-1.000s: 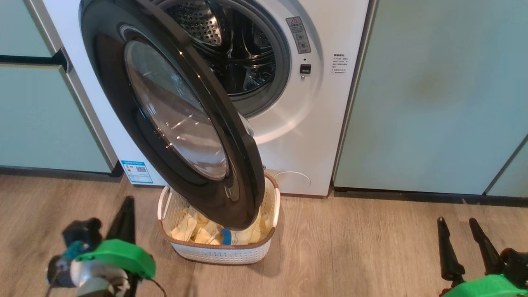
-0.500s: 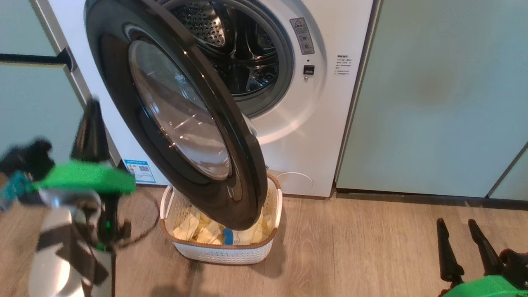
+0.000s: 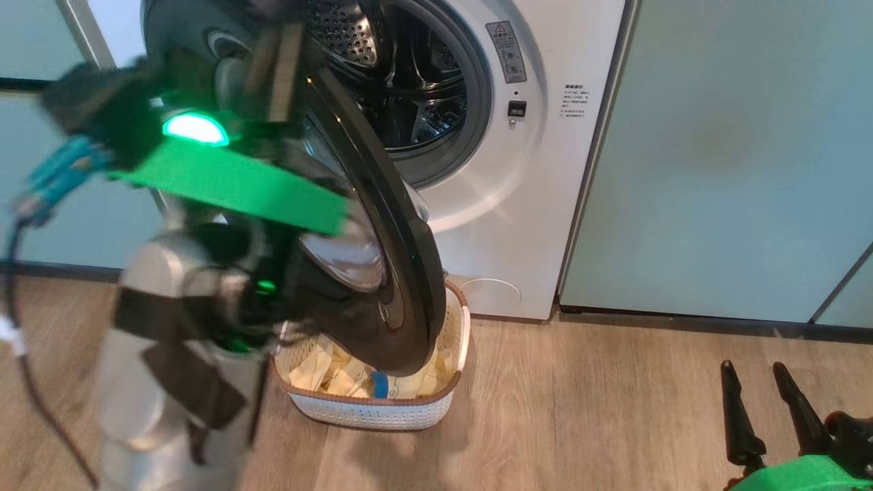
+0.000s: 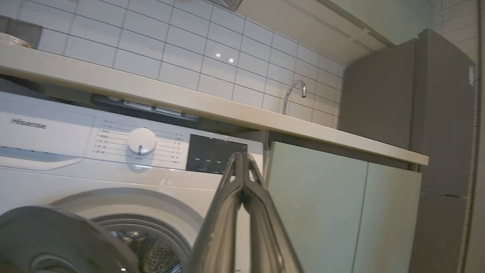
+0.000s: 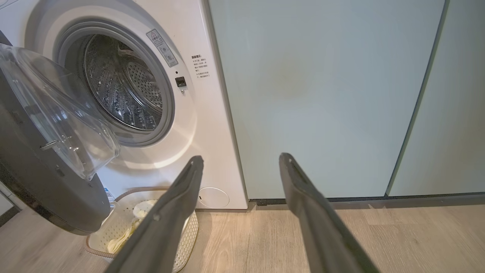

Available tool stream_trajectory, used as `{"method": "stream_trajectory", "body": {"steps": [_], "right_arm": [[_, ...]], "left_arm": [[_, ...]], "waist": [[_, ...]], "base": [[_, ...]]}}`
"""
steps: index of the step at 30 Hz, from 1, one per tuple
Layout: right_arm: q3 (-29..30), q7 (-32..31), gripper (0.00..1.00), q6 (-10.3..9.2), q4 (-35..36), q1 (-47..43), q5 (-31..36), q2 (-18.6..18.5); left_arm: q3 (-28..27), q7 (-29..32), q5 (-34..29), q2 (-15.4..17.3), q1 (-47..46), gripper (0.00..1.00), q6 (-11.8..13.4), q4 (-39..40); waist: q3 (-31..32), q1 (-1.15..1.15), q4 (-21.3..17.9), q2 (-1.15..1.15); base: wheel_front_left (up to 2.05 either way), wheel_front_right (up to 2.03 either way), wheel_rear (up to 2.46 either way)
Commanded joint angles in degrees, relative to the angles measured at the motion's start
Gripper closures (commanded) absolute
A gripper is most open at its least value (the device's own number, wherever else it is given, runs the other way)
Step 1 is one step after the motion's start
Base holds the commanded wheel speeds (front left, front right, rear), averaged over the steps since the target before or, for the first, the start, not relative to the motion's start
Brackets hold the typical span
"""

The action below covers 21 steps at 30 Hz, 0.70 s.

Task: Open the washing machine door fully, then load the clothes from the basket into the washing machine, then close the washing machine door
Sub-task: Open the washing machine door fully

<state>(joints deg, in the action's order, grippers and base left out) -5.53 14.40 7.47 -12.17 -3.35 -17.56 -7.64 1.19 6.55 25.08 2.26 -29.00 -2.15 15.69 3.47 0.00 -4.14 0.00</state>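
Obs: left end effector (image 4: pixel 241 158) has fingers pressed together, empty, raised close before the washing machine door (image 3: pixel 402 273); blur hides whether they touch. The door stands part open. The basket (image 3: pixel 382 412) sits below and right of that end effector, clothes (image 3: pixel 341 378) inside. The right end effector (image 3: pixel 753 369) has fingers spread, empty, low over the floor (image 3: pixel 580 423); the washing machine (image 3: pixel 491 225) is ahead-left of it.

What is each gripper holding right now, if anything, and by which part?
Nothing is held. The left gripper has its fingers pressed together with nothing between them; the right gripper has its fingers apart and empty.
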Motion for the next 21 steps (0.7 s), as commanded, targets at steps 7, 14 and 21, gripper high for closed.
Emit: {"method": "stream_trajectory", "body": {"steps": [7,14,21], "right_arm": [[-1.02,0.60,0.00,0.02,1.49,1.89,0.32,-0.89],[-1.23,0.60,0.00,0.02,1.33,2.22,0.29,-0.86],[-1.46,0.60,0.00,0.02,1.16,2.35,0.10,-1.03]], "left_arm": [[14.67,2.17,5.14,0.64,-4.40,1.00,4.73,3.57],[28.14,-1.15,7.04,0.63,-3.63,1.00,7.92,0.39],[39.00,-5.47,7.73,0.63,-3.12,1.00,9.77,-4.80]], "waist": [[-0.26,0.00,-0.05,0.00],[-0.32,0.00,-0.52,0.00],[-0.67,0.00,-1.16,0.00]], "base": [[0.00,0.00,0.00],[0.00,0.00,0.00],[0.00,0.00,0.00]]}}
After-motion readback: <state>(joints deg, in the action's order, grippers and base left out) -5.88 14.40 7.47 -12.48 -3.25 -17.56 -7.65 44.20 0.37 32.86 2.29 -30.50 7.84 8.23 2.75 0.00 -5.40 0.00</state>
